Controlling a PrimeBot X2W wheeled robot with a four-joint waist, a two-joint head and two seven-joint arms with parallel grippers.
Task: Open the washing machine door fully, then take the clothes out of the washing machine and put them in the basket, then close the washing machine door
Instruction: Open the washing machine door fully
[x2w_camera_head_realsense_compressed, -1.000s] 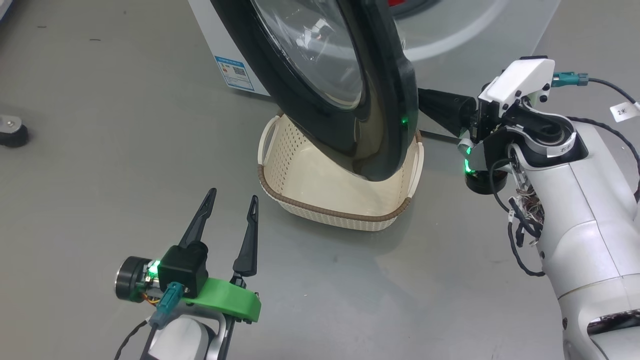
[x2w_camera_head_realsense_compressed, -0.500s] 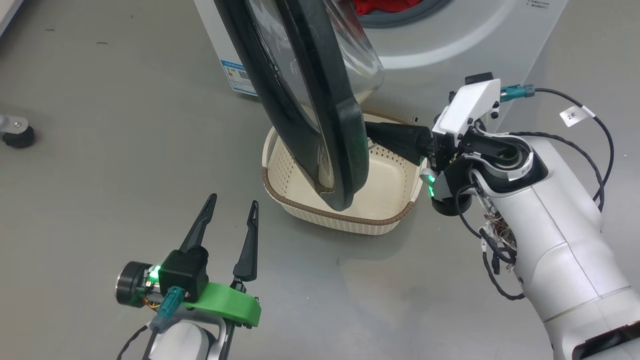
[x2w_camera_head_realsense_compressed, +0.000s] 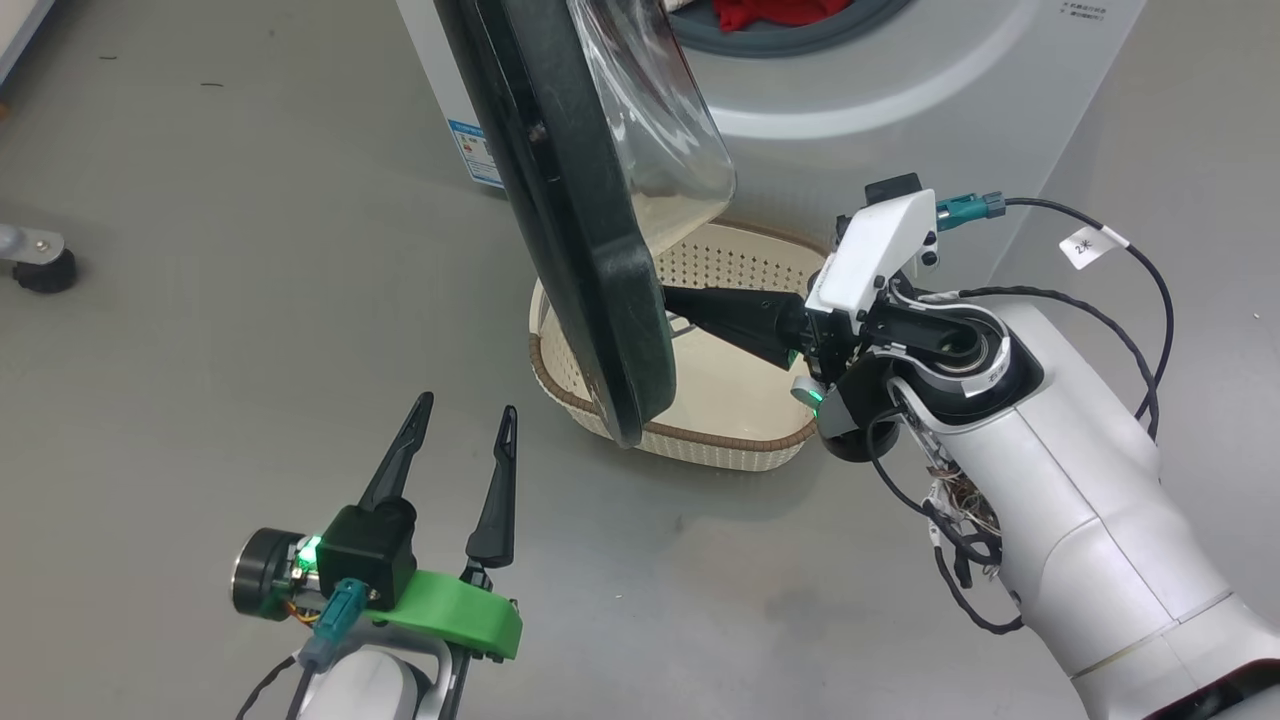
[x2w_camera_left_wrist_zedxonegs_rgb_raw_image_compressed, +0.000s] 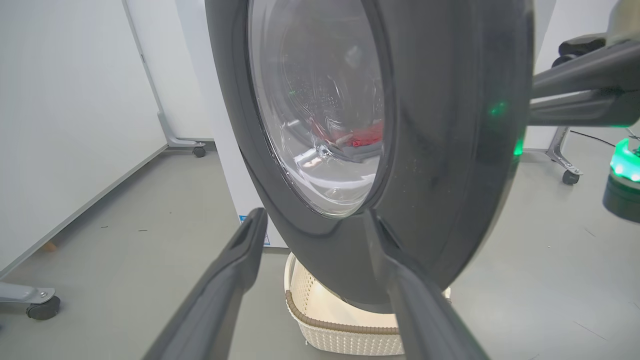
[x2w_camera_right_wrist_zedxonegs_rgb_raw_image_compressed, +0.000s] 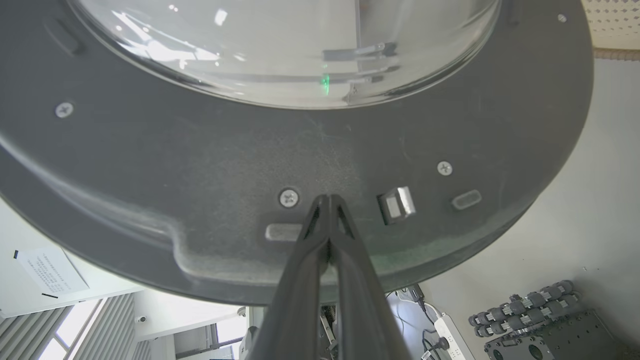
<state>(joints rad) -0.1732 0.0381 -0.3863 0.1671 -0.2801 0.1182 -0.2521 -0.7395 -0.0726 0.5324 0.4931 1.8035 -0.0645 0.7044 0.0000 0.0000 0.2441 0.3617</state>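
Pushing the part-open washing machine door, right hand pressed together and left hand spread idle, with the clothes inside and the basket empty.

We see a smooth grey floor, faintly glossy, with a few small dark specks; on it stands the washing machine, a white box at the far side; just in front of its face sits the basket, cream with a brown rim, upright on the floor, and we cannot tell whether the two touch; well off to the left of both, a black caster on a grey leg rests on the floor; in the left wrist view the floor meets a white wall along its left edge; a second caster sits by the far corner beside the machine; a third caster stands on the machine's other side.
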